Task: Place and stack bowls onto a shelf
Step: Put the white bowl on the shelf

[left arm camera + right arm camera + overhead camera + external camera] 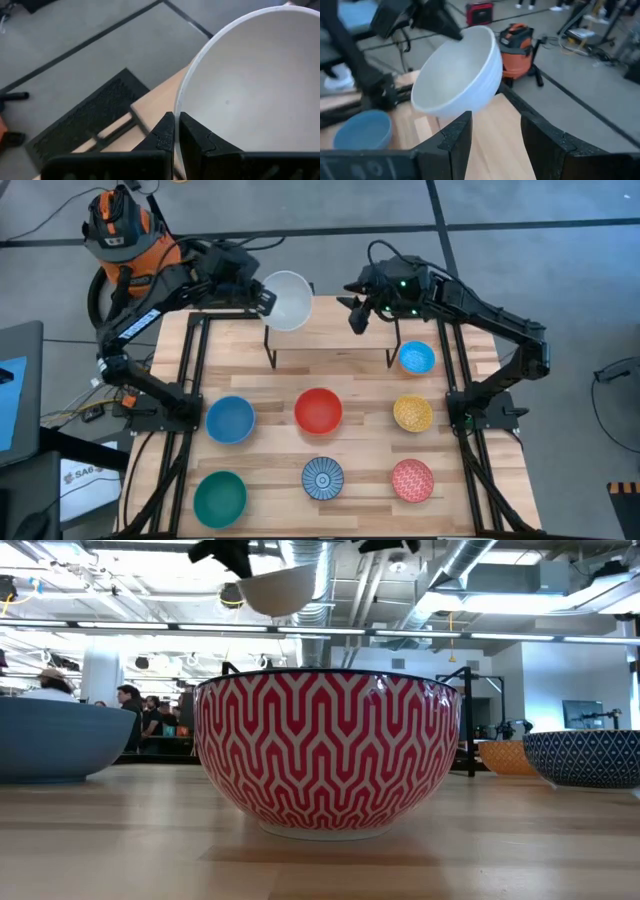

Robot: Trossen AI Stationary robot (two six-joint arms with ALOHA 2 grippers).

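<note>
Shelf (330, 330) stood bare at the table's far edge — nothing stacked yet. The left gripper (262, 298) was clamped on the white bowl's (288, 300) rim, holding it above the shelf's left end; the right gripper (358, 312) hung beside, fingers spread, empty. Seven bowls remained on the table (270, 380).

Grey floor (520, 205) crossed by dark lines; orange shop vacuum (118, 228) at upper left; exposed ceiling ducts (300, 565), strip lights (400, 635), distant people (130, 705).
</note>
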